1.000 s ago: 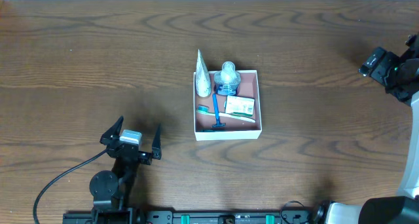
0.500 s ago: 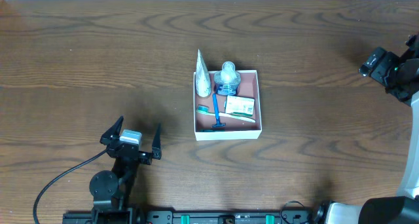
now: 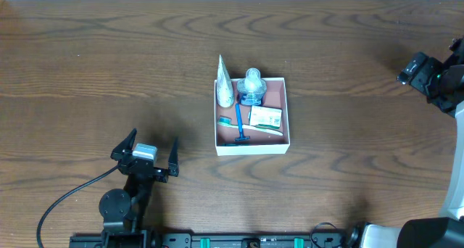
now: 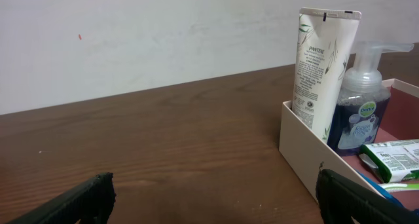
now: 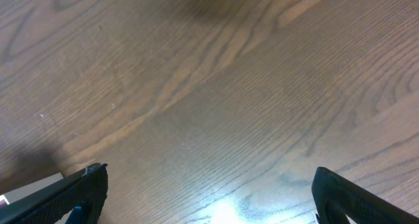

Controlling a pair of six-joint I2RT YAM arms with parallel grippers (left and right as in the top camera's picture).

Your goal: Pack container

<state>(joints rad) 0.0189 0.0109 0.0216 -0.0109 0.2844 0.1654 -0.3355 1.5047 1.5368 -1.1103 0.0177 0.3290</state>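
Container (image 3: pixel 252 149): shallow white square box, reddish floor, toiletries (image 3: pixel 265 117) inside.

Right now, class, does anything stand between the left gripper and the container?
Nothing visible does. Only bare table separates the open left gripper from the container and its near white wall; the toiletries all sit inside it.

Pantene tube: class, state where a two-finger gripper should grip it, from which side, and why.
Probably the upper body, just below the flat crimped end, coming from above. The Pantene tube stands upright in a corner of the container, with the pump bottle close beside it, so only its top is free.
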